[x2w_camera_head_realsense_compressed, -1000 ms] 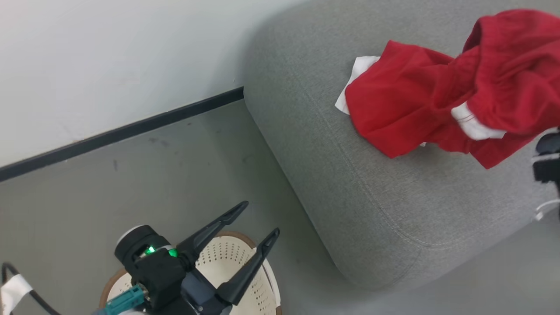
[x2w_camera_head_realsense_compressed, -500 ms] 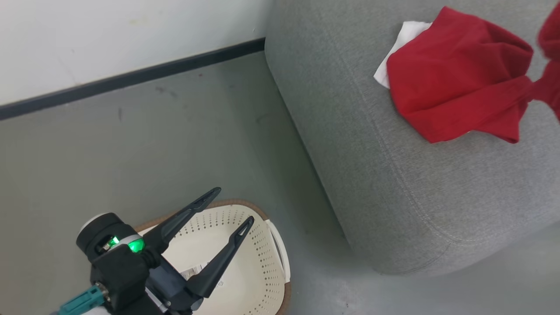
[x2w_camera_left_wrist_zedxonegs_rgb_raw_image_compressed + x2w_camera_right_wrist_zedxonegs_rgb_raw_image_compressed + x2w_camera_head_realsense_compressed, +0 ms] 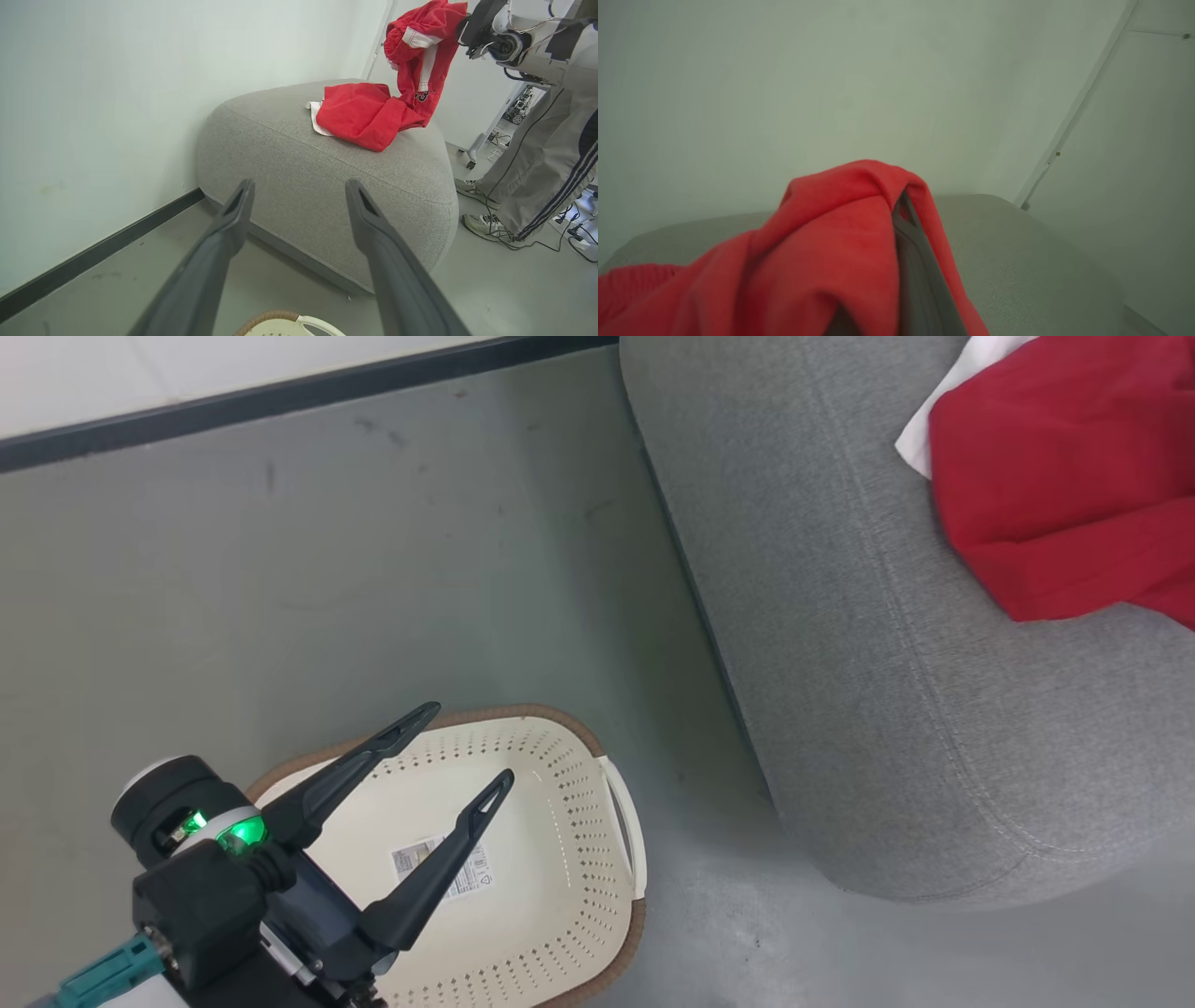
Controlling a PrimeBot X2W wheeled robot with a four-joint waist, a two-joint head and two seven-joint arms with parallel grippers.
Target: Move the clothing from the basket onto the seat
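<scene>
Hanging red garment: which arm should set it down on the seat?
Right. The right gripper is shut on the hanging garment over the seat; the left gripper stands open over the basket.

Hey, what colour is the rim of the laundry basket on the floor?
The rim is brown, on a cream perforated basket; clearest in the head view.

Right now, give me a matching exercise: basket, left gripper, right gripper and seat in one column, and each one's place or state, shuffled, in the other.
Column one
1. basket
2. left gripper
3. right gripper
4. seat

Column two
A. shut on a hanging red garment
B. on the floor beside the seat
C. open, above the basket
D. has a crumpled red garment lying on it

Pairs: 1-B, 2-C, 3-A, 4-D
</scene>
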